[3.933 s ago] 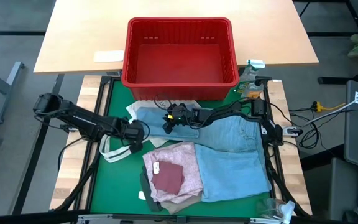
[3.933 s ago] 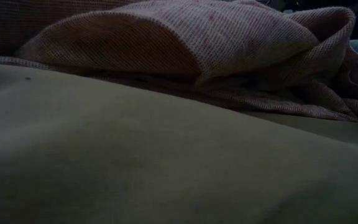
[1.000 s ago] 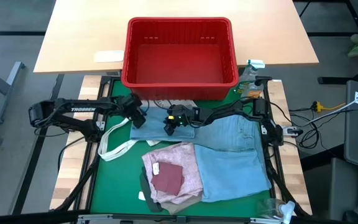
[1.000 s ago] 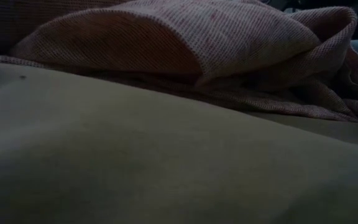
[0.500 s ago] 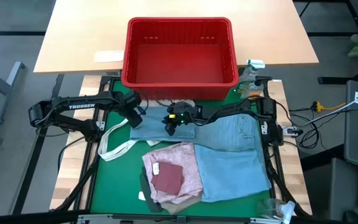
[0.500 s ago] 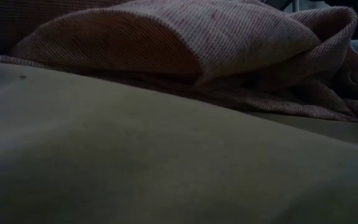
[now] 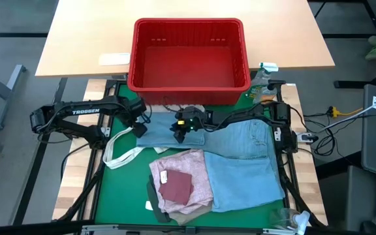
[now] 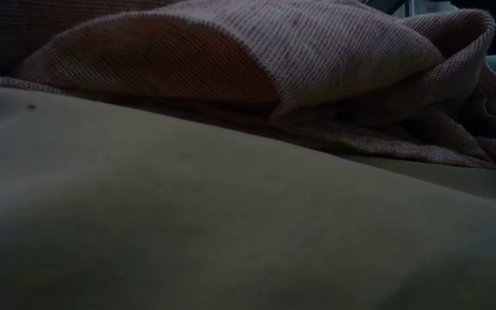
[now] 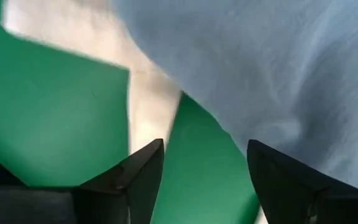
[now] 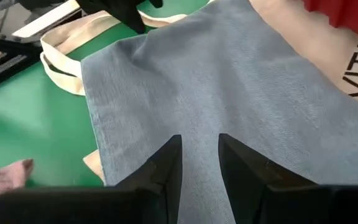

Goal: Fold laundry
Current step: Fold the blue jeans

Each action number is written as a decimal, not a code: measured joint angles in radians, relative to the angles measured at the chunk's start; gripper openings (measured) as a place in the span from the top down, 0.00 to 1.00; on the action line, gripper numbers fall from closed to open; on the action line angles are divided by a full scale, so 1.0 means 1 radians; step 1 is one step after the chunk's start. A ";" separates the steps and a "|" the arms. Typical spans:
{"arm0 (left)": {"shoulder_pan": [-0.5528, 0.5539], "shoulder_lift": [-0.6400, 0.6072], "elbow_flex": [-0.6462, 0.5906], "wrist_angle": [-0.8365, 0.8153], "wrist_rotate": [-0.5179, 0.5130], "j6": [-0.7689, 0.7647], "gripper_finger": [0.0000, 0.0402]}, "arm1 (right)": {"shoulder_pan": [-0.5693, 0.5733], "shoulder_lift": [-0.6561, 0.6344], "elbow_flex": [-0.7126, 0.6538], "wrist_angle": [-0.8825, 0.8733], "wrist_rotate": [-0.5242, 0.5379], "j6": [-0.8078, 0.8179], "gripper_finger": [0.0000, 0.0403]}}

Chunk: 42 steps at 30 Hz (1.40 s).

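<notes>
Light blue jeans (image 7: 240, 163) lie spread over the green mat (image 7: 119, 189), one leg reaching left under the red basket. My right gripper (image 7: 181, 129) (image 10: 199, 168) is part open above that leg. My left gripper (image 7: 138, 124) (image 9: 205, 180) points down at the leg's left end, open, its fingers over the mat and the denim edge (image 9: 260, 81). A mottled pink top (image 7: 181, 171) (image 8: 274, 52) with a dark red piece on it rests on beige cloth (image 7: 175, 215) (image 8: 188, 215) near the front. My right gripper has nothing between its two fingers, which stand narrowly apart. The fingers slant down from the table's right. The leg fans out beyond the fingers over the white tote bag and the mat.
The red basket (image 7: 188, 55) stands at the mat's far edge. A white tote bag with black lettering (image 10: 353, 68) lies under the jeans' leg, its straps (image 7: 119, 153) looping out to the left. Bare green mat shows at the front left.
My left gripper has tipped over until it points straight down and has moved a little toward the red basket, staying at the leg's left end. My right gripper has risen slightly. The garments near the front have kept still.
</notes>
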State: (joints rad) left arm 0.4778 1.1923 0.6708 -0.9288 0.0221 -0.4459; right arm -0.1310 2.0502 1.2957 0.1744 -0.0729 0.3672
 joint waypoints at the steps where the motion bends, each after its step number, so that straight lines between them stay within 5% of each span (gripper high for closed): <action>1: 0.000 0.000 0.000 -0.005 0.019 -0.023 0.44 | 0.000 0.000 0.000 0.000 0.000 -0.007 0.74; 11: 0.000 0.000 -0.103 0.145 0.134 -0.199 0.46 | 0.000 -0.084 0.000 -0.089 0.001 -0.056 0.74; 20: 0.000 0.000 -0.167 0.289 0.200 -0.200 0.48 | 0.000 -0.181 0.000 -0.218 0.044 -0.114 0.74; 35: 0.000 -0.008 -0.167 0.296 0.233 -0.150 0.97 | 0.000 -0.371 -0.001 -0.635 0.119 -0.142 0.74; 42: 0.000 -0.103 -0.167 0.197 0.224 -0.143 0.98 | 0.000 -0.416 -0.001 -0.808 0.126 -0.139 0.74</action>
State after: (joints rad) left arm 0.4774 1.0895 0.5041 -0.7314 0.2466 -0.5892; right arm -0.1309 1.6338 1.2949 -0.6338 0.0527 0.2285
